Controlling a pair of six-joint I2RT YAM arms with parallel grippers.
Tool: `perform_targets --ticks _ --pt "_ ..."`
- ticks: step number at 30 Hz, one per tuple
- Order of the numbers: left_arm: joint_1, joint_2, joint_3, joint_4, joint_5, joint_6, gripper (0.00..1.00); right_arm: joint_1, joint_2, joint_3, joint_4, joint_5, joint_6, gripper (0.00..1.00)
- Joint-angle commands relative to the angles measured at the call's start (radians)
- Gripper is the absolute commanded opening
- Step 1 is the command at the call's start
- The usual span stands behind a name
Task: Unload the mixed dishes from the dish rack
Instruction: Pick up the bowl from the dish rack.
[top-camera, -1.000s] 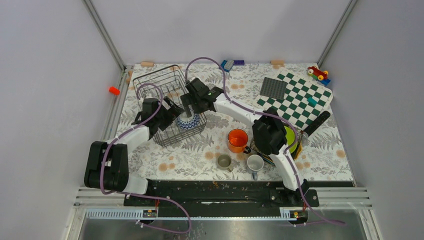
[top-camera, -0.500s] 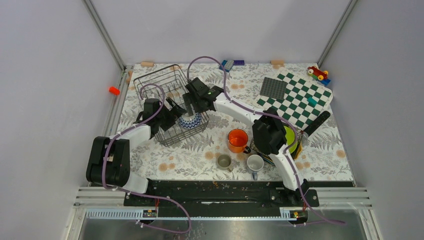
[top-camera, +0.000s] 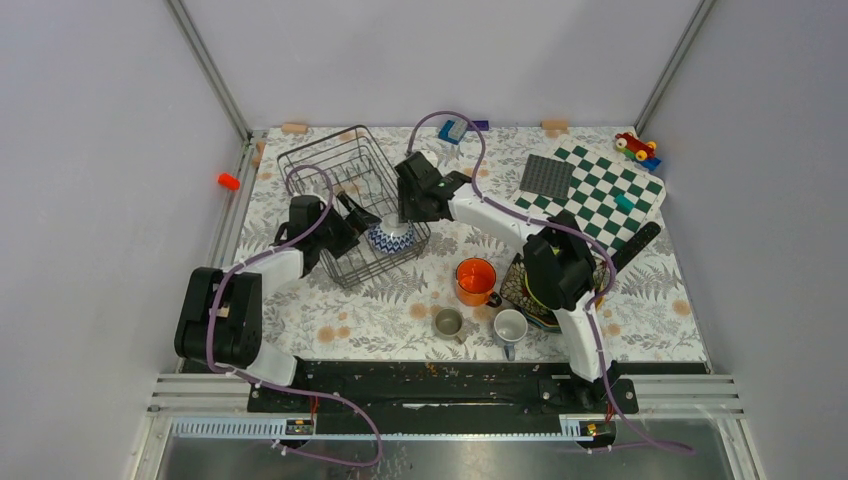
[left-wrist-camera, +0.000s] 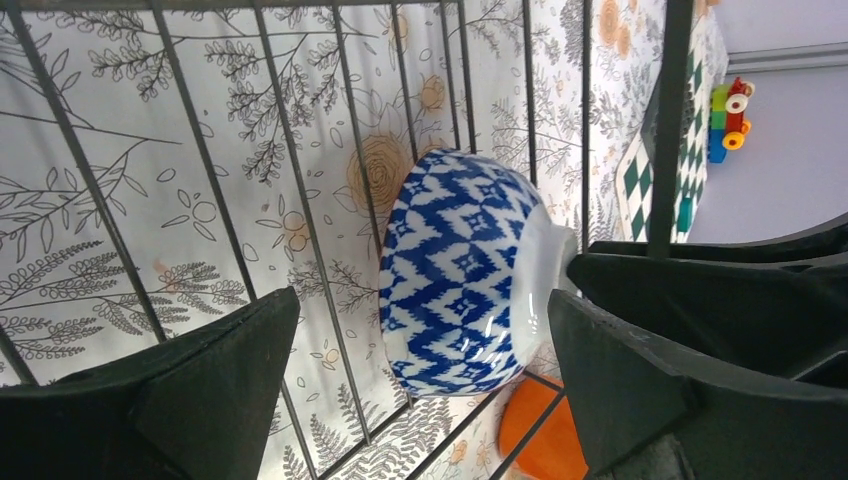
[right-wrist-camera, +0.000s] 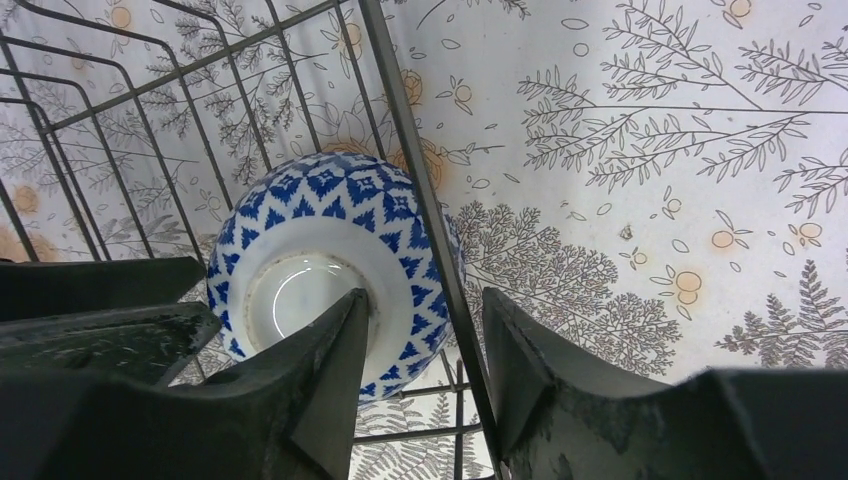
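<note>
On the floral counter (top-camera: 380, 320), the dish rack (top-camera: 335, 180) is sitting upper left of centre, with the patterned bowl (top-camera: 385, 240) lying in its lower right corner, seemingly foot-up. The left claw (left-wrist-camera: 420, 320) is hanging spread wide over the wires. The right claw (right-wrist-camera: 422, 300) is straddling bowl and wire; I cannot tell whether it is pinching.

Pale lilac-grey panels close in the table on three sides: the back wall (top-camera: 440, 50) at 12 o'clock, the left wall (top-camera: 90, 200) at 9 and the right wall (top-camera: 775, 200) at 3. Slanting aluminium posts (top-camera: 210, 70) rise at 11 and 1. The tablecloth (top-camera: 660, 300), printed with ferns and orange flowers, lies in soft, even light. A black bar (top-camera: 430, 385) runs along 6 o'clock.
</note>
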Motion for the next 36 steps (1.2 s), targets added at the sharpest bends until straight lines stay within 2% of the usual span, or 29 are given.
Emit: perform_targets --ticks 1,6,16,19,22,25,27,32,36 --pt "-0.030 0.010 0.036 0.002 -0.008 0.028 0.99 -0.023 -0.031 -0.027 -0.009 -0.004 0.054 0.43" --pt "-0.062 0.047 0.042 0.072 0.046 0.000 0.99 -0.024 -0.027 -0.030 -0.002 -0.036 0.059 0.42" --pt "-0.088 0.100 -0.011 0.351 0.119 -0.166 0.98 -0.025 -0.049 -0.068 0.034 -0.070 0.056 0.39" --pt "-0.094 0.115 -0.017 0.423 0.141 -0.223 0.89 -0.024 -0.064 -0.094 0.066 -0.097 0.058 0.39" --pt "-0.103 0.138 -0.018 0.489 0.153 -0.261 0.73 -0.025 -0.071 -0.105 0.079 -0.117 0.055 0.38" --pt "-0.104 0.147 -0.007 0.480 0.150 -0.264 0.59 -0.025 -0.079 -0.114 0.082 -0.114 0.057 0.38" --pt "-0.109 0.144 0.002 0.436 0.134 -0.245 0.54 -0.024 -0.086 -0.123 0.088 -0.114 0.056 0.40" --pt "-0.119 0.129 0.001 0.404 0.107 -0.224 0.39 -0.024 -0.107 -0.134 0.091 -0.105 0.056 0.59" --pt "-0.119 0.124 0.004 0.418 0.116 -0.235 0.28 -0.024 -0.136 -0.143 0.092 -0.085 0.056 0.68"
